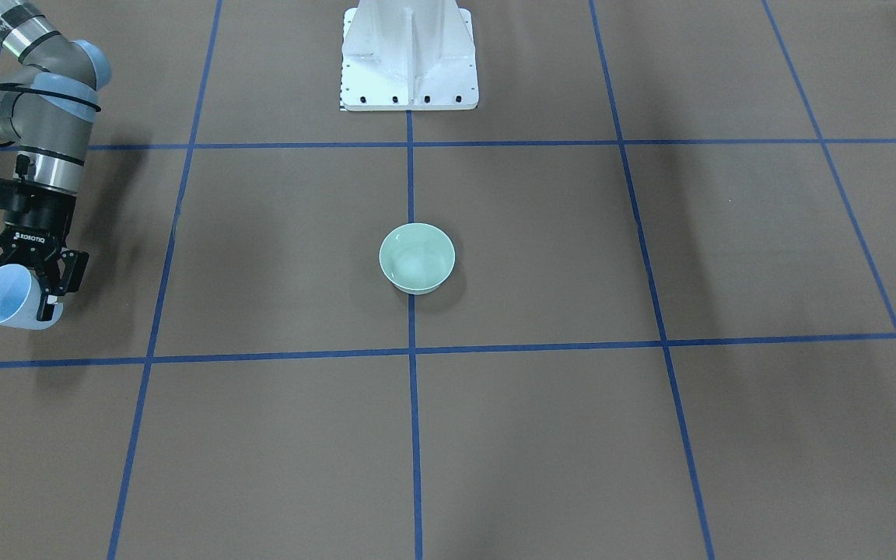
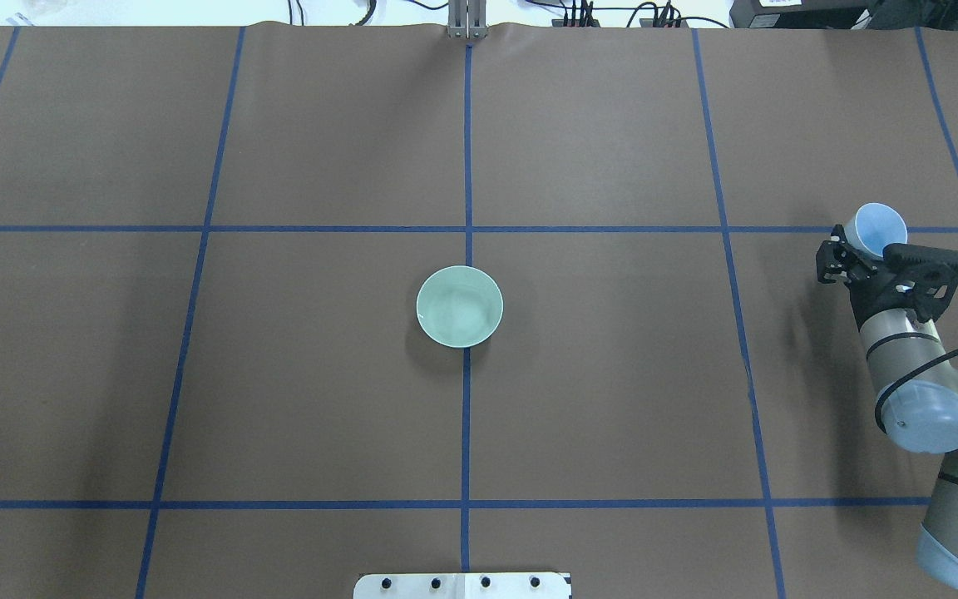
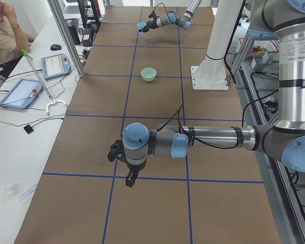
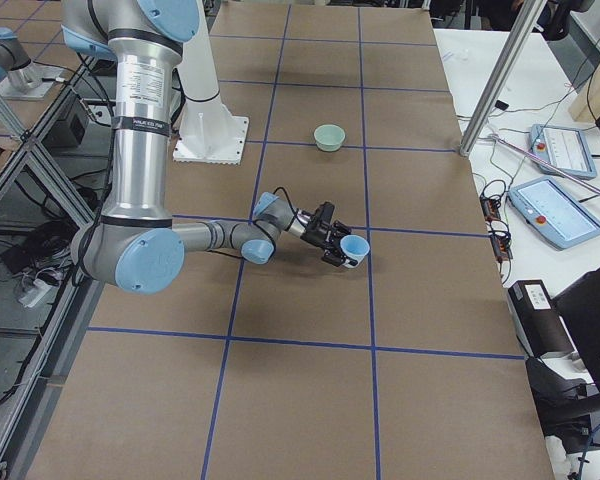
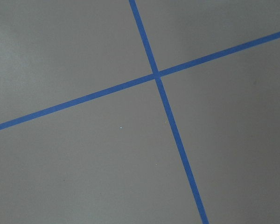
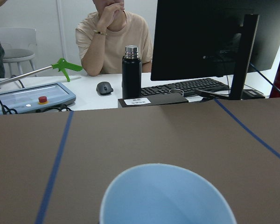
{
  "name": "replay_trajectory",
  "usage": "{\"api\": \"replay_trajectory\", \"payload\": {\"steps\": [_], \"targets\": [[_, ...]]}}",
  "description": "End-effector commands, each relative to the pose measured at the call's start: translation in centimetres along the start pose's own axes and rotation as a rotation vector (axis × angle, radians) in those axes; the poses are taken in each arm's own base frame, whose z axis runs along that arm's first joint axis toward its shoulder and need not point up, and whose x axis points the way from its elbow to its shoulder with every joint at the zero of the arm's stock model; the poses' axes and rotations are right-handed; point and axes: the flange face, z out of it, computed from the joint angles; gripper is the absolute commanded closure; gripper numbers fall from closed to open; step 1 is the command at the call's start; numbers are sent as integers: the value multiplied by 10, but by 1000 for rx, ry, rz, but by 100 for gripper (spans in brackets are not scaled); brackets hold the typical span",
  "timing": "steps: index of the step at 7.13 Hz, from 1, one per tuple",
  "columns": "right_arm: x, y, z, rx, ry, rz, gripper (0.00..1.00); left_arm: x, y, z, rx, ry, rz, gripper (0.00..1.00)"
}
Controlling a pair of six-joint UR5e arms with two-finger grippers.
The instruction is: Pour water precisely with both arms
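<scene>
My right gripper [image 1: 28,272] is shut on a light blue cup [image 1: 6,299] and holds it tilted above the table's far right side, also seen in the overhead view [image 2: 878,226]. The cup's mouth [image 6: 168,198] faces away from the robot, and I see no water or stream in it. A pale green bowl [image 2: 459,306] stands at the table's middle on a blue tape line, well apart from the cup. My left gripper [image 3: 123,166] shows only in the exterior left view, high over a tape crossing, and I cannot tell if it is open or shut.
The white pedestal [image 1: 409,58] stands at the robot's side of the table. Beyond the table's far edge are a black bottle [image 6: 131,70], a monitor [image 6: 200,37], a seated person [image 6: 114,37] and a teach pendant [image 6: 30,95].
</scene>
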Motion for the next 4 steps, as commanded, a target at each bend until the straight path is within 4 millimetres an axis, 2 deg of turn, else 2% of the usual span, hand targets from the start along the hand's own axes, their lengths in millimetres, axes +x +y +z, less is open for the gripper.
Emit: {"api": "replay_trajectory", "payload": {"steps": [1, 2, 3, 4], "targets": [[21, 35, 6, 32, 7, -33, 60, 0, 0, 0, -1, 0, -1, 0], [19, 38, 4, 36, -3, -30, 27, 0, 0, 0, -1, 0, -1, 0], [18, 38, 4, 39, -3, -28, 1, 0, 0, 0, 1, 0, 0, 0], [16, 37, 4, 39, -5, -34, 0, 0, 0, 0, -1, 0, -1, 0]]}}
